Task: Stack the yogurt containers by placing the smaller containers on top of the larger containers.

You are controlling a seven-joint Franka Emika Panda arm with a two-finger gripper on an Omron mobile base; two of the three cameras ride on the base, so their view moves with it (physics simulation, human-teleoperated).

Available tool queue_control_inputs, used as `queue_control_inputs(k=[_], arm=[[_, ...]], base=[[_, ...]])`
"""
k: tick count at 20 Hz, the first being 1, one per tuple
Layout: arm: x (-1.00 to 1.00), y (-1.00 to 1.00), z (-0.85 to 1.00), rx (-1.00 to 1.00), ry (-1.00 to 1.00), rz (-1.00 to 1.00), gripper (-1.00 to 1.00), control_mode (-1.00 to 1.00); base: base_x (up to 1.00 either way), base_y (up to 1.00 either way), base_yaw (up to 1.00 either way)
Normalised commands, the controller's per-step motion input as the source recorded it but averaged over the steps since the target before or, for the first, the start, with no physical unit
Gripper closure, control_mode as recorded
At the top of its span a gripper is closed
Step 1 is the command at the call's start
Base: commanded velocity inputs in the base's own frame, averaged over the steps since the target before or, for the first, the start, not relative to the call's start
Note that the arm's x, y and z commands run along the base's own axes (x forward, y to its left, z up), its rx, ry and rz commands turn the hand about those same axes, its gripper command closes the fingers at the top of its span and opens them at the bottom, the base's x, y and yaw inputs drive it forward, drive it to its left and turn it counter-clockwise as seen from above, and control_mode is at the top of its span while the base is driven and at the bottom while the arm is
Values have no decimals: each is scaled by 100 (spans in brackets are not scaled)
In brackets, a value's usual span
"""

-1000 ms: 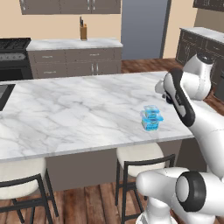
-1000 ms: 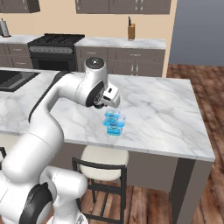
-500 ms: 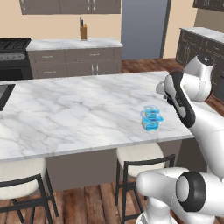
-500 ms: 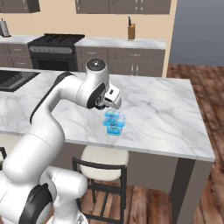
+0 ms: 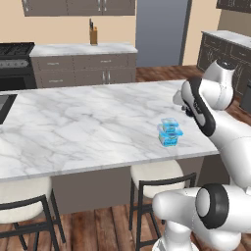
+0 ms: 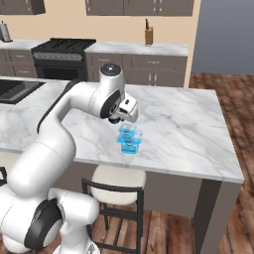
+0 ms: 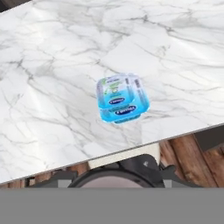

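- Marble, white with grey veins, tops the counter that I work over.
- My gripper hangs above the counter's near edge, clear of everything on it.
- I cannot tell how my jaws stand: the fingers are hidden behind my wrist in both base views.
- From the hand view, the blue tub sits close to the middle, a touch toward 12 o'clock, with bare marble all round it.
- From the right base view, the tub lies at about 5 o'clock from my gripper, just beside it.
- From the left base view, the tub lies at about 8 o'clock from my wrist, near the counter's right end and close to its front edge.
- It stands upright and reads as two tiers: a narrower blue piece with a pale lid on a wider blue one. Whether these are two containers or one, I cannot tell.
- A pale-seated stool stands under the edge, at 6 o'clock from the tub.
- Far behind, at 12 o'clock, a knife block stands on the back counter, with a dark stove at its 9 o'clock.
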Motion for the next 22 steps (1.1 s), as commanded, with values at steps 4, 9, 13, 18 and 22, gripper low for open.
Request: queue_control_inputs(k=[4,9,13,18,22], arm=[[12,0,-3,0,5,0,100,-100],[18,0,-8,0,0,0,100,-100],[16,0,-16,0,-2,0,100,-100],[18,0,-22,0,-1,0,100,-100],[17,0,-21,0,0,0,100,-100]], base=[[0,0,0],[0,0,0],[0,0,0],[0,0,0],[0,0,0]])
